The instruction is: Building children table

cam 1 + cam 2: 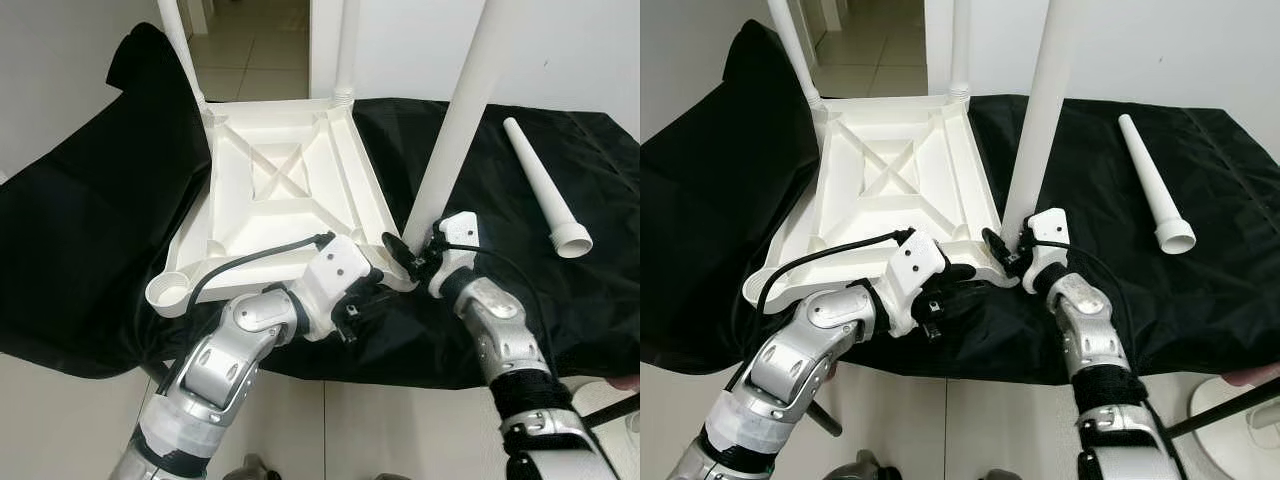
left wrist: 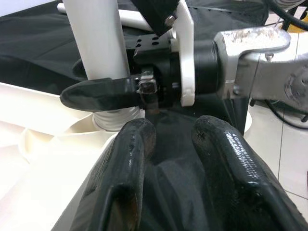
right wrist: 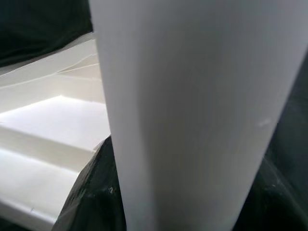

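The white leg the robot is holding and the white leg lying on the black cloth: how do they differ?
The held leg stands upright at a corner of the upturned tabletop; the loose leg lies flat on the black cloth, apart from the tabletop. The right hand is closed around the held leg's base; nothing touches the loose leg. The loose leg's flared end shows; the held leg's end is hidden at the corner. Both are white tapered tubes.

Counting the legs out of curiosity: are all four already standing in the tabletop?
No: one loose leg lies on the black cloth, apart from the tabletop.
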{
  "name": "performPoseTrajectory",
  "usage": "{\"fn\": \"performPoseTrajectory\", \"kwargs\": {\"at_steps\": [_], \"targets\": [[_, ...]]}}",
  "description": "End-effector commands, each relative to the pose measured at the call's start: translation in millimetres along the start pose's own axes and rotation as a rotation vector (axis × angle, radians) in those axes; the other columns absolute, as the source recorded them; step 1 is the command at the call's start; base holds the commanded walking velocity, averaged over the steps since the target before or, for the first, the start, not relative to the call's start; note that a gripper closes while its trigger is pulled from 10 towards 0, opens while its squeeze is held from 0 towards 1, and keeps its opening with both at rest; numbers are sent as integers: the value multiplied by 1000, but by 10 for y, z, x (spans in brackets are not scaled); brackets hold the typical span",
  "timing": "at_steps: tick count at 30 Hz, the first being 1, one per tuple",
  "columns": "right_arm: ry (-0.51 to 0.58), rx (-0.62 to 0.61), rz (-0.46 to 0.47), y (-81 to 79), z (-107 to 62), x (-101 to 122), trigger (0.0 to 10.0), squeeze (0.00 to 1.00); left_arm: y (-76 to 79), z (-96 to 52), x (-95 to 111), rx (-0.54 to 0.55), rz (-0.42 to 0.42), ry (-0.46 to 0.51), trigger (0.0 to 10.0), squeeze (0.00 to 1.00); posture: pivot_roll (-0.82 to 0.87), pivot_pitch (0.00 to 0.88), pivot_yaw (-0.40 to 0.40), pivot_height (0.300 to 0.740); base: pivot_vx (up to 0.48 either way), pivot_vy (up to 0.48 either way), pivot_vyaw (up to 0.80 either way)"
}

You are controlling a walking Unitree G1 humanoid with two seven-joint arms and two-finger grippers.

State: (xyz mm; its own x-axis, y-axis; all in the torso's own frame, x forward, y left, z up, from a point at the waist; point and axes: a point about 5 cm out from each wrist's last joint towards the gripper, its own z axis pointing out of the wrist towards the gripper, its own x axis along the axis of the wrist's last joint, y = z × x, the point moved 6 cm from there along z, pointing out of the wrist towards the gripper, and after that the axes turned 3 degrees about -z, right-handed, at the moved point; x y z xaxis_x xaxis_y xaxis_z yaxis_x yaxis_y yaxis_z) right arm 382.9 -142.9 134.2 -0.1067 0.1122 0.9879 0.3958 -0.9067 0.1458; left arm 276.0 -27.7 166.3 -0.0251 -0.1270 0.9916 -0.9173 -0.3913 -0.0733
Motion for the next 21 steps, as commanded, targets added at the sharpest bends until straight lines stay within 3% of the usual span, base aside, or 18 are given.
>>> {"fn": "performPoseTrajectory", "kwargs": {"at_steps": [1,4,10,12,21], "targets": [[-64,-64,24,-11,-32,-153,10000,0,35,9,-6,-27,-6,-7,10000,0,-23,3,35,740,0,0,0],[-92,-210,71,-7,-40,-177,10000,0,21,5,-6,-16,-9,-8,10000,0,-23,0,30,740,0,0,0],[-115,-345,90,-41,-80,-189,10000,0,-20,7,-8,8,-2,-8,10000,0,-21,0,20,740,0,0,0],[-135,-454,109,-85,-119,-207,10000,0,-36,7,-7,16,-1,-7,10000,0,-20,0,16,740,0,0,0],[-110,-524,165,-189,-110,-118,10000,0,-51,10,12,28,-3,2,10000,0,-18,0,14,740,0,0,0]]}}
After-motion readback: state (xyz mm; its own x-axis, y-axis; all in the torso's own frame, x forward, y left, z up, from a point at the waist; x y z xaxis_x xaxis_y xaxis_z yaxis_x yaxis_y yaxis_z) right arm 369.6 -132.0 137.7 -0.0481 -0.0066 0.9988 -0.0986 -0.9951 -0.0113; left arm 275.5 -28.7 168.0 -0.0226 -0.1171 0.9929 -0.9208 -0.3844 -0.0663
